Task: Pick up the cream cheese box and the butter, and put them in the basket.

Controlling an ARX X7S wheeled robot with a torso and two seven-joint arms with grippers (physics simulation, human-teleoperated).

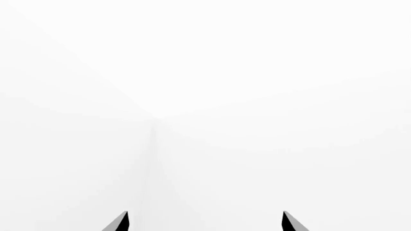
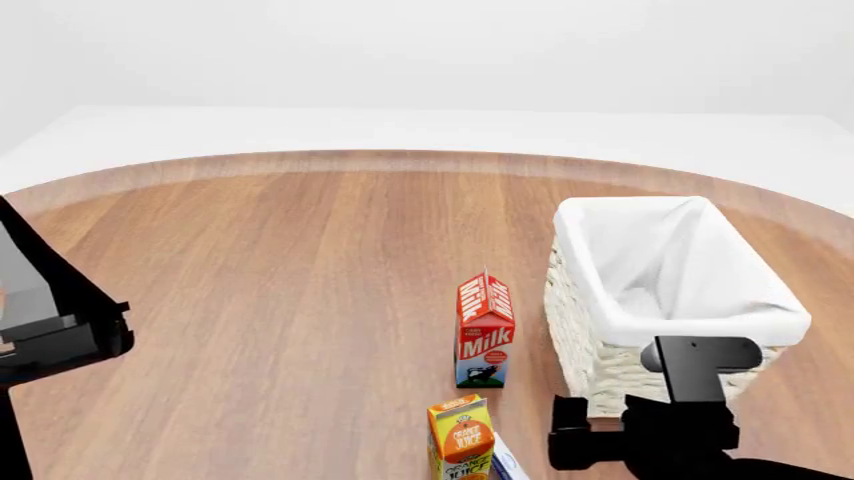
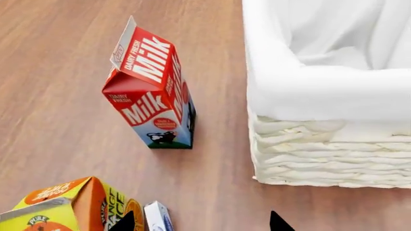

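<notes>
The cream cheese box (image 3: pixel 157 217), small, blue and white, lies on the wooden table beside the orange juice carton; only its end shows, also in the head view (image 2: pixel 507 463). My right gripper (image 3: pixel 202 224) is open above the table, and the box sits just inside one fingertip (image 3: pixel 126 223). The off-white woven basket (image 2: pixel 587 340) with white cloth lining stands at the right, and its wall shows in the right wrist view (image 3: pixel 321 139). My left gripper (image 1: pixel 205 224) is open and empty and faces only white. The butter is not clearly in view.
A red milk carton (image 2: pixel 485 330) stands upright left of the basket, also in the right wrist view (image 3: pixel 151 91). An orange juice carton (image 2: pixel 461 437) stands nearer me (image 3: pixel 64 207). My right arm (image 2: pixel 667 415) is low in front of the basket. My left arm (image 2: pixel 54 335) is at the far left.
</notes>
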